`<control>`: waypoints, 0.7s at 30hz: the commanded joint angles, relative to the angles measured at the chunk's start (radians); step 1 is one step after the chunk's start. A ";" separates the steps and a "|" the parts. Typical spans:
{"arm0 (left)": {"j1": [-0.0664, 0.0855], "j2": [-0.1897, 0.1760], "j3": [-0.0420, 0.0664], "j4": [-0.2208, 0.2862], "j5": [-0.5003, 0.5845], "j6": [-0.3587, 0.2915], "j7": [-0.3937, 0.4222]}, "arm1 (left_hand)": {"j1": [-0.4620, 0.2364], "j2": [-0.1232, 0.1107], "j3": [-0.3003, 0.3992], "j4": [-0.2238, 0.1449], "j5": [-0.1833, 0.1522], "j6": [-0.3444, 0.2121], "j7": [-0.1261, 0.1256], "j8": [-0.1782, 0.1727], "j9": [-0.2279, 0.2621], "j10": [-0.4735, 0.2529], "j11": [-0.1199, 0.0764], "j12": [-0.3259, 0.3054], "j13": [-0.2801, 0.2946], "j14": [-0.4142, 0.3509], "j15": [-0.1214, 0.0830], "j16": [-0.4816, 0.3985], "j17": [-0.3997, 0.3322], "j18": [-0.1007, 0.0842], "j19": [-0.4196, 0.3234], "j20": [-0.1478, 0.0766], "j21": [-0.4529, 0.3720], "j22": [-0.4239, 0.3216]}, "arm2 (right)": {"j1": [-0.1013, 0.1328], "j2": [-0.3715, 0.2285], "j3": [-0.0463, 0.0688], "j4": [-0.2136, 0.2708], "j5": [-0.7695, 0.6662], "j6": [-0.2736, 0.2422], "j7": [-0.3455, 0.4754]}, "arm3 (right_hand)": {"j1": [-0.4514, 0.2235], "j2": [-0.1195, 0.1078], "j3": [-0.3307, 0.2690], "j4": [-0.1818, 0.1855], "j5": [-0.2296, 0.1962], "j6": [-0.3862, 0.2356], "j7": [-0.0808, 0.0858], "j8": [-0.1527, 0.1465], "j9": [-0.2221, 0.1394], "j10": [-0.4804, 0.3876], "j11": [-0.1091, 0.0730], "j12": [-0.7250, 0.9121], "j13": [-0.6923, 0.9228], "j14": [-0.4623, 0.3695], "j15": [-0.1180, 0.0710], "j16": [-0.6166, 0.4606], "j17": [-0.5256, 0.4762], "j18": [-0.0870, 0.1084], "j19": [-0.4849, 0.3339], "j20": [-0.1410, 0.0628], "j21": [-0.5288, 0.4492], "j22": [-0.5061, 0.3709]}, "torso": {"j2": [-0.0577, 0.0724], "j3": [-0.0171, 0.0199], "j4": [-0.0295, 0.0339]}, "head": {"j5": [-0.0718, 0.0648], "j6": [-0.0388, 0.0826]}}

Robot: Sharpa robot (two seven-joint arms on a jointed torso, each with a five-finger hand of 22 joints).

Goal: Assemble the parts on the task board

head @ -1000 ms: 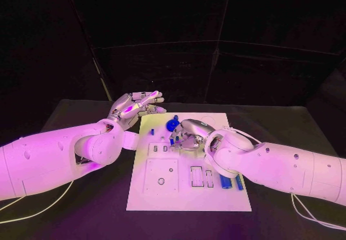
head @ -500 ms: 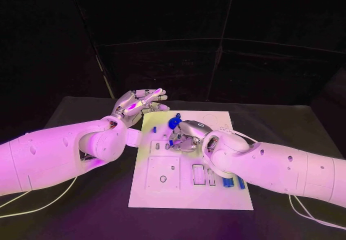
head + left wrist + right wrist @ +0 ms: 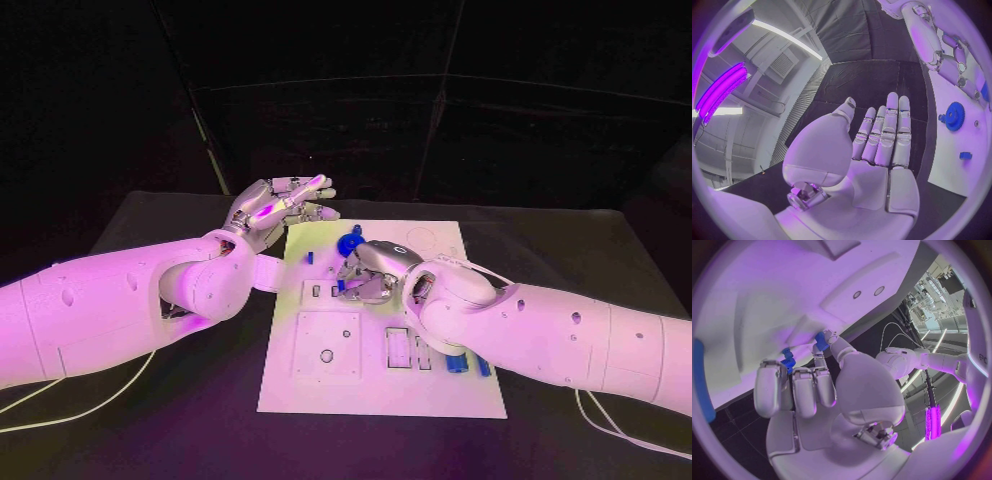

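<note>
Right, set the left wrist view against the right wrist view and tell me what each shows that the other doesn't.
Left wrist view alone: the left hand, flat and holding nothing, off the board's edge, and a blue gear standing on the board. Right wrist view alone: the right hand's fingers curled down onto the board with small blue parts at their tips; whether it grips them is unclear. Both share the white task board.

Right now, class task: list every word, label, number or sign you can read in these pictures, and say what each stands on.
None can be read.
Task board: cut-outs and outlines, no print.
Blue gear: no marking.
Left hand and right hand: no label visible.
</note>
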 commanded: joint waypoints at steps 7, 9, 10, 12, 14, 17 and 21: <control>0.002 0.000 0.000 0.000 -0.001 0.011 0.003 | -0.002 0.009 -0.005 -0.003 0.004 0.003 0.023 -0.003 -0.001 0.007 0.002 -0.006 0.000 0.007 -0.001 -0.006 0.001 0.012 0.005 -0.001 -0.005 -0.002 | -0.004 -0.006 -0.004 -0.002 -0.021 0.049 -0.031 | -0.010 -0.004 0.007 -0.001 0.000 -0.002 0.005 -0.008 -0.002 0.042 -0.005 -0.008 0.177 0.091 -0.004 -0.001 0.194 -0.006 0.001 -0.005 0.000 -0.002 | -0.001 -0.0002 -0.0001 | 0.000 -0.004; 0.002 -0.001 0.000 0.000 -0.001 0.011 0.003 | -0.002 0.009 -0.005 -0.003 0.004 0.003 0.023 -0.003 -0.001 0.007 0.002 -0.006 0.000 0.007 -0.001 -0.006 0.001 0.012 0.005 -0.001 -0.005 -0.002 | -0.004 -0.008 -0.004 -0.002 -0.026 0.056 -0.037 | -0.011 -0.007 0.007 -0.001 0.001 -0.004 0.005 -0.010 -0.003 0.042 -0.004 -0.008 0.177 0.090 -0.004 -0.001 0.194 -0.006 0.001 -0.005 -0.001 -0.003 | -0.001 -0.0002 -0.0003 | 0.000 -0.004; 0.001 -0.001 0.000 0.000 -0.001 0.011 0.003 | -0.002 0.009 -0.005 -0.003 0.004 0.003 0.023 -0.003 -0.001 0.007 0.002 -0.006 0.000 0.007 -0.001 -0.006 0.001 0.012 0.005 -0.001 -0.005 -0.002 | -0.004 -0.009 -0.004 -0.002 -0.028 0.059 -0.038 | -0.010 -0.010 0.008 -0.003 0.002 -0.005 0.006 -0.011 -0.003 0.042 -0.004 -0.008 0.177 0.091 -0.003 0.000 0.195 -0.006 0.001 -0.004 -0.001 -0.002 | -0.001 -0.0002 -0.0003 | 0.000 -0.004; 0.001 -0.001 0.000 0.001 -0.001 0.011 0.003 | -0.002 0.009 -0.005 -0.003 0.004 0.003 0.023 -0.003 -0.001 0.007 0.002 -0.006 0.000 0.007 -0.001 -0.006 0.001 0.012 0.005 -0.001 -0.005 -0.002 | -0.005 -0.011 -0.004 -0.002 -0.031 0.062 -0.040 | -0.008 -0.015 0.009 -0.007 0.003 -0.005 0.006 -0.013 -0.003 0.042 -0.004 -0.008 0.178 0.091 -0.003 0.000 0.196 -0.007 0.001 -0.004 -0.001 -0.002 | -0.001 -0.0003 -0.0006 | -0.002 -0.004; 0.001 -0.001 0.000 0.001 -0.001 0.011 0.003 | -0.002 0.009 -0.005 -0.003 0.004 0.003 0.023 -0.003 -0.001 0.007 0.002 -0.006 0.000 0.007 -0.001 -0.006 0.001 0.012 0.005 -0.001 -0.005 -0.002 | -0.005 -0.013 -0.004 -0.003 -0.033 0.064 -0.040 | -0.007 -0.023 0.009 -0.011 0.007 -0.005 0.007 -0.014 -0.003 0.042 -0.003 -0.008 0.178 0.091 -0.002 0.000 0.196 -0.006 0.001 -0.003 -0.001 -0.002 | 0.000 -0.0004 -0.0005 | -0.002 -0.004; 0.001 -0.001 0.000 0.001 -0.001 0.012 0.003 | -0.002 0.009 -0.005 -0.003 0.004 0.003 0.023 -0.003 -0.001 0.007 0.002 -0.006 0.000 0.007 -0.001 -0.006 0.001 0.012 0.005 -0.001 -0.005 -0.002 | -0.005 -0.014 -0.004 -0.001 -0.034 0.066 -0.040 | -0.007 -0.028 0.009 -0.013 0.013 -0.004 0.007 -0.016 -0.003 0.042 -0.002 -0.008 0.177 0.091 -0.002 0.000 0.196 -0.007 0.001 -0.003 -0.001 -0.002 | 0.000 0.0000 -0.0003 | -0.003 -0.005; 0.001 -0.001 0.000 0.001 -0.001 0.010 0.003 | -0.002 0.009 -0.005 -0.003 0.004 0.003 0.023 -0.003 -0.001 0.007 0.002 -0.006 0.000 0.007 -0.001 -0.006 0.001 0.012 0.005 -0.001 -0.005 -0.002 | -0.005 -0.017 -0.004 -0.001 -0.035 0.068 -0.040 | -0.012 -0.033 0.008 -0.013 0.021 -0.004 0.008 -0.018 -0.003 0.042 -0.001 -0.008 0.178 0.091 -0.001 0.000 0.196 -0.007 0.001 -0.002 -0.001 -0.002 | 0.000 -0.0001 0.0004 | -0.005 -0.005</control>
